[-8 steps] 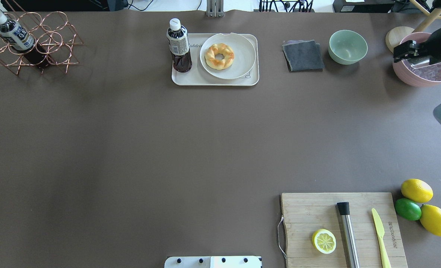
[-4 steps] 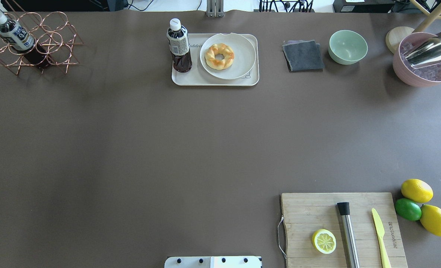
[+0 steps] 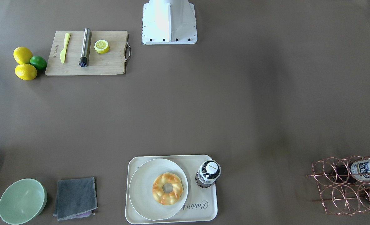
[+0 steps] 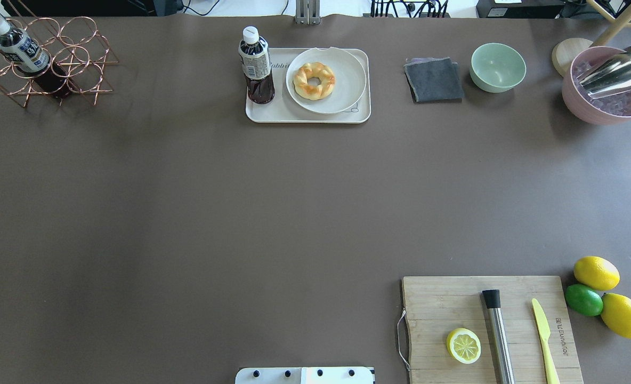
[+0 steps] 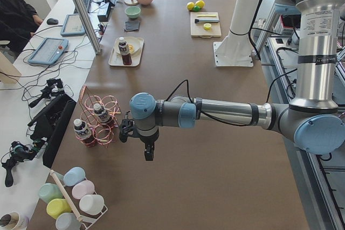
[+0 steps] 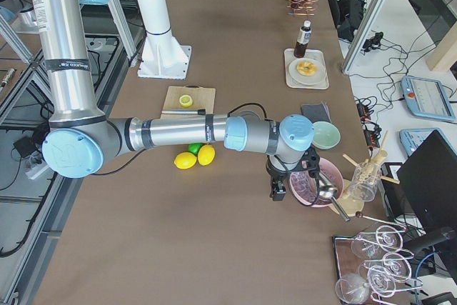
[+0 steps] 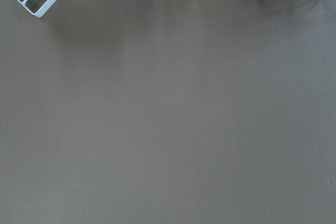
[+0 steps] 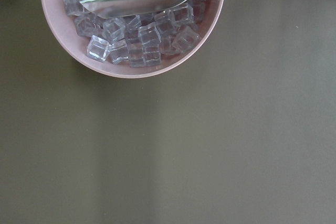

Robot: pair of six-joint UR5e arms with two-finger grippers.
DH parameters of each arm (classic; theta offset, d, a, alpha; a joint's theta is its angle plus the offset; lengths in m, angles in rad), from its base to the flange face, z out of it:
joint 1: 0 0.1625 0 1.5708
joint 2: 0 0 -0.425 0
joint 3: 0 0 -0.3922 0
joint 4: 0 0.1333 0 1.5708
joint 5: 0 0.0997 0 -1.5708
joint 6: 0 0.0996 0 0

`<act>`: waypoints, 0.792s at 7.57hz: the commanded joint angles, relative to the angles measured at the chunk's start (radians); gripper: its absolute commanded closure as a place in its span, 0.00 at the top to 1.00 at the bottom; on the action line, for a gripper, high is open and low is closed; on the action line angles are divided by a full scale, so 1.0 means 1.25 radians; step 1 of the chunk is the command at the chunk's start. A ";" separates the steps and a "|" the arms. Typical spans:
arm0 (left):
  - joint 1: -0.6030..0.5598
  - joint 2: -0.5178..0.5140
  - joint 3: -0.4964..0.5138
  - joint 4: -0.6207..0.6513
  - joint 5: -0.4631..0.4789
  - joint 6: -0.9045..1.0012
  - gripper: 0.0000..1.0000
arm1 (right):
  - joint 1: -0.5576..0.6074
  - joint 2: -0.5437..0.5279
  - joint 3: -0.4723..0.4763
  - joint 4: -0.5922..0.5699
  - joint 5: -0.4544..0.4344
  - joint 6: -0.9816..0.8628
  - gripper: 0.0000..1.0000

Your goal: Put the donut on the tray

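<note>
The golden twisted donut [image 4: 314, 80] lies on a round off-white plate [image 4: 347, 90], which sits on the cream tray [image 4: 305, 116] at the far middle of the table. It also shows in the front-facing view [image 3: 167, 188]. My left gripper [image 5: 148, 154] shows only in the exterior left view, beside the copper bottle rack, far from the tray. My right gripper [image 6: 277, 192] shows only in the exterior right view, next to the pink ice bowl. I cannot tell whether either gripper is open or shut. Neither wrist view shows any fingers.
A dark drink bottle [image 4: 256, 64] stands on the tray's left end. A grey cloth [image 4: 434, 80] and a green bowl [image 4: 498, 67] lie right of the tray. A pink ice bowl with a metal scoop [image 4: 608, 85], a copper rack [image 4: 43, 61] and a cutting board [image 4: 491, 328] are also on the table.
My right arm, over the pink ice bowl at the overhead view's right edge a second ago, has left that view. The donut, plate and tray have not moved.
</note>
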 commanded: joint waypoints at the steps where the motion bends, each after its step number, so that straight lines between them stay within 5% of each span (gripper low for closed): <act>1: 0.001 0.004 -0.001 0.000 0.000 0.000 0.98 | 0.034 -0.018 -0.065 0.008 0.032 -0.015 1.00; 6: 0.001 -0.007 0.010 0.001 0.000 0.000 0.98 | 0.040 -0.011 -0.067 0.012 0.039 -0.007 1.00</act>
